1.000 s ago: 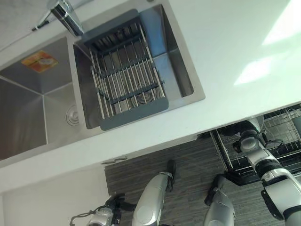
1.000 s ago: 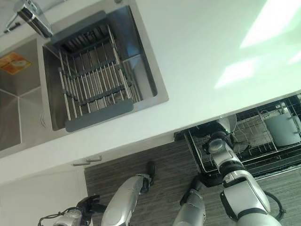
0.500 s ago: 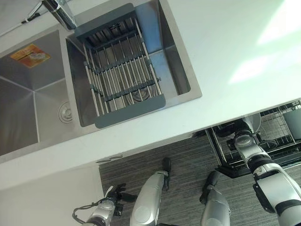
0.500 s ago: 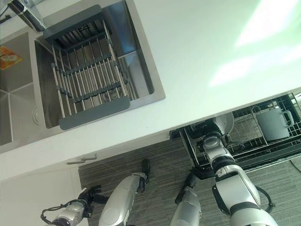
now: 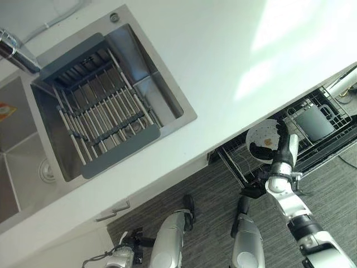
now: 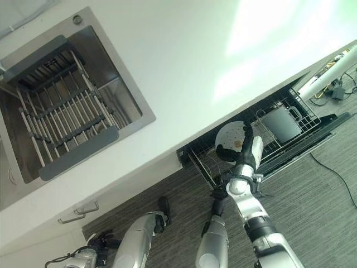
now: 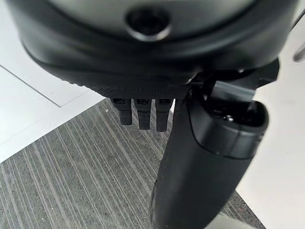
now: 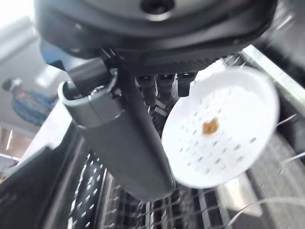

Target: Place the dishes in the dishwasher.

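The right hand (image 5: 281, 146), fingers opened to release the white plate (image 5: 262, 139), has risen above the pulled-out dishwasher rack (image 5: 329, 131) where it sat low a moment ago, so the plate is no longer held; left hand (image 7: 143, 112) idle, relaxed.

Silver-grey jointed arms end in a dark left hand (image 7: 200, 157) and right hand (image 8: 128, 138).
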Controlling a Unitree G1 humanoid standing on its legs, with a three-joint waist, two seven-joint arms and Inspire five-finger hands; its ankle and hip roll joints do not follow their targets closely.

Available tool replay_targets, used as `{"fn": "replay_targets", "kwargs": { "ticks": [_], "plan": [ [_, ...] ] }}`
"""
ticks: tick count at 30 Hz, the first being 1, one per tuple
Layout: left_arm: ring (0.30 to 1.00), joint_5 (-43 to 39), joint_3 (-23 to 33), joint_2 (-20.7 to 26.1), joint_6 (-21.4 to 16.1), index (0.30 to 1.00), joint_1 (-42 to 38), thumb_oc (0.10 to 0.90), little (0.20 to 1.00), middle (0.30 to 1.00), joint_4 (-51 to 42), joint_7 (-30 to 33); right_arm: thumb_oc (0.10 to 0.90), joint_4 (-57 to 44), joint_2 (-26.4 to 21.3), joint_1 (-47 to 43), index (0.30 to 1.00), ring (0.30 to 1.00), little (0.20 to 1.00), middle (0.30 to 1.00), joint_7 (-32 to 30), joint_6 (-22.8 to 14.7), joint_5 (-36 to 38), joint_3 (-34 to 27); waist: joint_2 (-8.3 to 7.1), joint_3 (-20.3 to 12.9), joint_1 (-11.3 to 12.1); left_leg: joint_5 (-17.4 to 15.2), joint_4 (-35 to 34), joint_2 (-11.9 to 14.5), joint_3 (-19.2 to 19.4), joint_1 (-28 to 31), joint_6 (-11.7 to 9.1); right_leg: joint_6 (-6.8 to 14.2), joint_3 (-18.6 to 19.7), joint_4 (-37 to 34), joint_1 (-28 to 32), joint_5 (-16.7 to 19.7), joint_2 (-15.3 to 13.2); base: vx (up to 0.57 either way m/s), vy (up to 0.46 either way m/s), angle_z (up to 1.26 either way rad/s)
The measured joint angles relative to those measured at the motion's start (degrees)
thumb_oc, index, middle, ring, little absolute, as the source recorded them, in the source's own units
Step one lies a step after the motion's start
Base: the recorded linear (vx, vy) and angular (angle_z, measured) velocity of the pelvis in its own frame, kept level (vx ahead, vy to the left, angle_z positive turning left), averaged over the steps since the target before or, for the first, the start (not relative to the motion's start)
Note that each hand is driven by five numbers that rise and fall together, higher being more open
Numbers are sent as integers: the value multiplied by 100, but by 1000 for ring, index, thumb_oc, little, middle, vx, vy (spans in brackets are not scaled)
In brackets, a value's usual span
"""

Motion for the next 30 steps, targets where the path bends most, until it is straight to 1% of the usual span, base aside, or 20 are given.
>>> {"fn": "replay_targets", "kwargs": {
  "ticks": [3,6,9,11,13,14,16,17,19,20,21,22,23,24,25,26,27,28,29,30],
  "plan": [
    [900,-8,110,-6,19,900,280,800,900,900,72,12,800,15,1,103,900,900,900,900,-265,-252,-106,-45,25,-14,0,-46,-89,-3,34,208,-69,11,26,-88,181,11,4,27,5,-9],
    [900,-67,180,-234,109,900,460,800,900,900,116,31,800,-310,-35,327,900,900,900,900,-482,-612,-306,-262,158,-104,-10,-72,-96,14,72,257,-90,15,49,-91,198,8,16,38,19,-6],
    [900,-201,292,-426,125,900,607,800,900,900,90,36,800,-700,-24,677,900,900,900,900,-536,-832,-328,-344,194,-150,-11,-82,-125,26,83,389,-100,23,53,-101,317,2,31,56,5,-3],
    [900,-203,321,-443,164,900,702,800,900,900,54,30,800,-948,-18,955,900,900,900,900,-534,-998,-362,-348,131,-242,-13,-93,-175,43,108,518,-118,44,58,-124,402,-16,48,77,-23,-7],
    [900,-202,433,-427,222,900,817,800,900,900,55,35,800,-1191,-22,1220,900,900,900,900,-533,-1173,-381,-395,28,-479,-43,-113,-192,81,141,551,-152,57,80,-163,405,-33,82,73,-27,-14],
    [900,-200,540,-421,234,900,880,800,900,900,56,36,800,-1349,-25,1313,900,900,900,900,-534,-1233,-382,-429,-57,-561,-64,-125,-212,111,182,623,-170,56,159,-177,436,-33,113,52,-20,-23],
    [900,-199,563,-401,250,900,952,800,900,900,80,37,800,-1565,-25,1427,900,900,900,900,-552,-1387,-537,-552,-187,-679,-95,-160,-209,172,253,732,-207,51,200,-193,497,-37,161,72,-14,-24],
    [900,-160,564,-362,263,900,973,800,900,900,116,39,800,-1684,-35,1466,900,900,900,900,-649,-1562,-633,-693,-289,-805,-200,-169,-210,200,261,747,-218,54,211,-195,496,-53,186,109,-23,-15],
    [900,-114,578,-334,324,900,982,800,900,900,128,38,800,-1854,-50,1625,900,900,900,900,-800,-1636,-796,-936,-327,-857,-237,-181,-224,224,299,821,-236,57,239,-208,524,-59,207,59,-23,-11],
    [900,-107,654,-337,371,900,1039,800,900,900,131,28,800,-1900,-73,1719,900,900,900,900,-954,-1661,-988,-1066,-346,-876,-222,-192,-256,232,350,931,-241,54,287,-232,598,-58,219,36,-37,-26],
    [900,-98,760,-337,382,900,1166,800,900,900,141,1,800,-1957,-142,1866,900,900,900,900,-1451,-1684,-1345,-1261,-369,-1061,-284,-226,-259,273,416,937,-263,57,359,-291,586,-60,269,77,-68,-27],
    [900,11,799,-320,378,900,1180,800,900,900,180,-15,800,-1954,-238,2032,900,900,900,900,-1943,-1686,-1649,-1580,-387,-1134,-334,-234,-259,299,425,953,-277,56,367,-298,584,-60,294,46,-65,-19],
    [900,23,797,-294,356,900,1177,800,900,900,204,-26,800,-1650,-281,2278,900,900,900,900,-2261,-1917,-1718,-1956,-406,-1172,-327,-240,-269,317,430,993,-289,50,377,-292,612,-63,309,52,-55,-3],
    [900,21,797,-263,349,900,1201,800,900,900,241,-50,800,-1320,-276,2334,900,900,900,900,-2430,-2054,-1719,-2255,-431,-1215,-315,-242,-281,327,427,1036,-298,41,375,-287,659,-71,317,19,-31,-6],
    [900,21,789,-224,333,900,1275,800,900,900,268,-81,800,-947,-219,2388,900,900,900,900,-2590,-2096,-1589,-2577,-463,-1289,-381,-267,-280,362,451,1044,-322,31,381,-301,662,-79,346,78,-51,-9],
    [900,17,796,-165,330,900,1281,800,900,900,346,-147,800,-460,-194,2463,900,900,900,900,-2643,-2297,-1516,-2921,-473,-1350,-385,-272,-278,390,455,1056,-330,17,408,-299,682,-93,359,62,-52,-11],
    [900,17,825,-131,328,900,1315,800,900,900,377,-146,800,-133,-181,2596,900,900,900,900,-2628,-2419,-1294,-3126,-480,-1385,-411,-281,-281,414,457,1069,-342,8,412,-296,689,-106,365,69,-55,-5],
    [900,16,820,-80,325,900,1312,800,900,900,442,-163,800,535,-153,2562,900,900,900,900,-2558,-2762,-833,-3383,-485,-1389,-448,-289,-287,437,449,1121,-358,3,390,-299,762,-124,389,22,-43,0],
    [900,13,797,-53,327,900,1320,800,900,900,462,-178,800,927,-123,2567,900,900,900,900,-2500,-2833,-430,-3520,-477,-1422,-459,-297,-285,449,429,1134,-372,-6,371,-300,783,-143,401,4,-40,2],
    [900,11,762,-23,327,900,1331,800,900,900,473,-234,800,1392,-44,2555,900,900,900,900,-2429,-2869,282,-3733,-445,-1476,-474,-306,-286,471,426,1123,-385,5,366,-282,768,-177,417,-8,-35,1]
  ]
}}
